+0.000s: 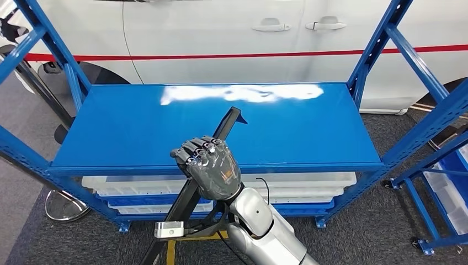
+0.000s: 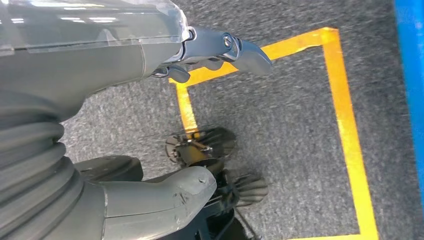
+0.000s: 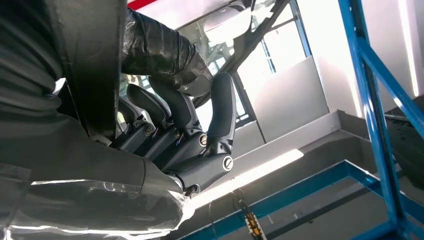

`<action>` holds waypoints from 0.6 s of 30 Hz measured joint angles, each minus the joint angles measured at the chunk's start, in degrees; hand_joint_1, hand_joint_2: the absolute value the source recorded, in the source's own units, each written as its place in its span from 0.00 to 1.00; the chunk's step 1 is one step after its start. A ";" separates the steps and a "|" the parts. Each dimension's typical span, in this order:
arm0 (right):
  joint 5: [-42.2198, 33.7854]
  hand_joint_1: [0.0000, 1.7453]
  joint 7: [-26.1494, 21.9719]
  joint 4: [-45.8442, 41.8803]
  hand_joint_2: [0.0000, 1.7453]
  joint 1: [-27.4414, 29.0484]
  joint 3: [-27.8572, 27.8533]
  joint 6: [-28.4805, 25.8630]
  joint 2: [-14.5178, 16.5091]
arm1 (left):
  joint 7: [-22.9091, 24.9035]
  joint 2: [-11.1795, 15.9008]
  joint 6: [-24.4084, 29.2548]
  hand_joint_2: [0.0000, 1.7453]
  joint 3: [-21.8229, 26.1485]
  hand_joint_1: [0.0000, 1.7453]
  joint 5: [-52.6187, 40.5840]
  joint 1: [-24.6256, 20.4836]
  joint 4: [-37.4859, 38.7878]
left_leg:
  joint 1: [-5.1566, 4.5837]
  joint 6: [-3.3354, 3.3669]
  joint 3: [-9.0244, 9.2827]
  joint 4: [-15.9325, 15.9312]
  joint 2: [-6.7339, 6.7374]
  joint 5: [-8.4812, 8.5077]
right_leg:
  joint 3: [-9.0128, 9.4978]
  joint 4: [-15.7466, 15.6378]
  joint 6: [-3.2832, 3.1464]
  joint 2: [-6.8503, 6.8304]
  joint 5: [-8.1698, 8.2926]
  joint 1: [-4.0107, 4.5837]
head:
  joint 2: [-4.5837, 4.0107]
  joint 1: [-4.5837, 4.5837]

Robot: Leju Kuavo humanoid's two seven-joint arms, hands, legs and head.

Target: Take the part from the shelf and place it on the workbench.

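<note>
A long black part (image 1: 229, 126), a narrow bar with a forked tip, slants up over the front edge of the blue shelf (image 1: 138, 130). My right hand (image 1: 212, 171) grips it around the middle, knuckles toward the camera, and the bar's lower end runs down past my wrist. In the right wrist view my dark fingers (image 3: 190, 125) wrap around the black part (image 3: 160, 50). The left hand (image 2: 120, 65) hangs over grey carpet and holds nothing, its fingers (image 2: 235, 50) and thumb (image 2: 165, 195) apart.
Blue uprights (image 1: 381, 44) frame the shelf on both sides. White bins (image 1: 309, 185) sit on the lower level. A white car (image 1: 221, 33) stands close behind. Another blue rack (image 1: 441, 176) is at the right. Yellow tape (image 2: 345, 125) marks the floor.
</note>
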 joint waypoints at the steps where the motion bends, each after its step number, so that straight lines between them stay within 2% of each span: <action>1: -0.02 1.00 0.01 0.12 1.00 -0.06 0.02 -0.01 -0.02 | 0.00 -0.08 -0.08 1.00 0.00 0.00 0.03 0.00 0.00 | -0.03 0.08 -0.85 0.10 0.07 0.56 | -0.82 3.72 0.13 -0.01 -2.37 -0.02 | 0.00 -0.01; 2: -0.03 1.00 0.01 0.26 1.00 -0.09 0.03 -0.01 -0.06 | 0.01 -0.14 -0.14 1.00 0.00 0.00 0.00 0.04 0.00 | -0.06 0.06 -1.72 0.22 0.14 1.09 | -1.16 6.69 0.23 -0.02 -3.59 -0.03 | 0.00 0.00; 3: -0.04 1.00 0.01 0.39 1.00 -0.10 0.04 -0.01 -0.10 | 0.01 -0.21 -0.16 1.00 0.00 0.00 -0.04 0.07 0.00 | -0.08 0.02 -2.57 0.39 0.20 1.59 | -0.68 8.05 0.27 -0.04 -3.50 -0.03 | 0.00 0.00; 4: -0.04 1.00 0.01 0.51 1.00 -0.12 0.05 -0.01 -0.15 | 0.02 -0.31 -0.16 1.00 0.00 0.00 -0.09 0.08 0.00 | -0.08 -0.06 -3.40 0.61 0.24 2.04 | 0.84 7.34 0.22 -0.05 -2.42 -0.03 | 0.00 0.00; 5: -0.04 1.00 0.01 0.59 1.00 -0.18 0.05 -0.01 -0.17 | 0.02 -0.39 -0.16 1.00 0.01 0.00 -0.11 0.09 0.00 | -0.08 -0.17 -4.17 0.86 0.24 2.45 | 3.37 4.67 0.07 -0.06 -1.06 -0.02 | 0.00 0.01; 7: -0.04 1.00 -0.01 0.65 1.00 -0.39 0.10 -0.01 -0.14 | 0.02 -0.63 -0.16 1.00 0.00 0.00 -0.12 0.08 0.00 | -0.18 -0.60 -5.29 1.36 0.21 3.16 | 9.27 -3.28 -0.45 -0.03 -0.31 0.15 | 0.00 -0.02; 8: -0.03 1.00 -0.01 0.65 1.00 -0.49 0.13 -0.01 -0.11 | 0.02 -0.71 -0.16 1.00 0.00 0.00 -0.12 0.09 0.00 | -0.24 -0.91 -5.54 1.45 0.19 3.55 | 11.14 -6.21 -0.72 0.00 -0.49 0.30 | 0.00 -0.02; 9: -0.03 1.00 -0.02 0.66 1.00 -0.61 0.15 -0.01 -0.08 | 0.02 -0.79 -0.16 1.00 0.00 0.00 -0.13 0.09 0.00 | -0.28 -1.25 -5.69 1.44 0.19 3.98 | 12.03 -7.89 -0.97 0.04 -0.84 0.45 | 0.00 -0.03; 11: -0.02 1.00 -0.02 0.73 1.00 -0.73 0.18 -0.01 -0.05 | 0.02 -0.86 -0.16 1.00 0.00 0.00 -0.13 0.17 0.00 | -0.22 -1.94 -5.87 1.24 0.15 4.71 | 11.70 -8.52 -1.63 -0.04 -0.09 0.49 | 0.00 -0.02; 12: -0.02 1.00 -0.02 0.78 1.00 -0.80 0.19 0.00 -0.05 | 0.03 -0.89 -0.16 1.00 0.00 0.00 -0.13 0.22 0.00 | -0.15 -2.28 -6.21 1.56 0.10 4.20 | 11.33 -8.71 -2.08 -0.16 0.43 0.36 | 0.00 -0.03; 13: -0.02 1.00 -0.02 0.83 1.00 -0.83 0.22 0.01 -0.04 | 0.04 -0.91 -0.16 1.00 0.01 0.00 -0.12 0.29 0.00 | -0.07 -2.61 -6.81 2.70 0.05 2.64 | 10.75 -8.86 -2.61 -0.29 1.11 0.22 | 0.00 -0.05; 14: -0.02 1.00 -0.02 0.88 1.00 -0.85 0.26 0.01 -0.03 | 0.04 -0.91 -0.16 1.00 0.02 0.00 -0.11 0.34 0.00 | 0.04 -2.92 -7.64 4.89 0.01 0.14 | 10.04 -8.96 -3.04 -0.42 1.81 0.08 | 0.00 -0.07; 16: -0.02 1.00 0.01 1.02 1.00 -0.88 0.34 0.02 -0.02 | -0.01 -0.92 -0.22 1.00 0.02 0.00 -0.10 0.38 0.00 | 0.21 -3.51 -9.58 11.98 0.01 -5.43 | 8.26 -8.87 -3.44 -0.49 3.19 0.13 | 0.00 -0.10; 17: 0.01 1.00 0.04 1.14 1.00 -0.87 0.37 0.02 -0.03 | -0.05 -0.92 -0.26 1.00 0.02 0.00 -0.10 0.38 0.00 | 0.26 -3.73 -10.04 15.28 0.01 -6.79 | 7.29 -8.78 -3.42 -0.51 3.87 0.15 | 0.00 -0.10; 18: 0.05 1.00 0.11 1.28 1.00 -0.87 0.40 0.02 -0.07 | -0.10 -0.93 -0.31 1.00 0.02 0.00 -0.09 0.37 0.00 | 0.29 -3.90 -9.86 17.35 0.02 -6.80 | 6.28 -8.64 -3.36 -0.53 4.54 0.15 | 0.00 -0.11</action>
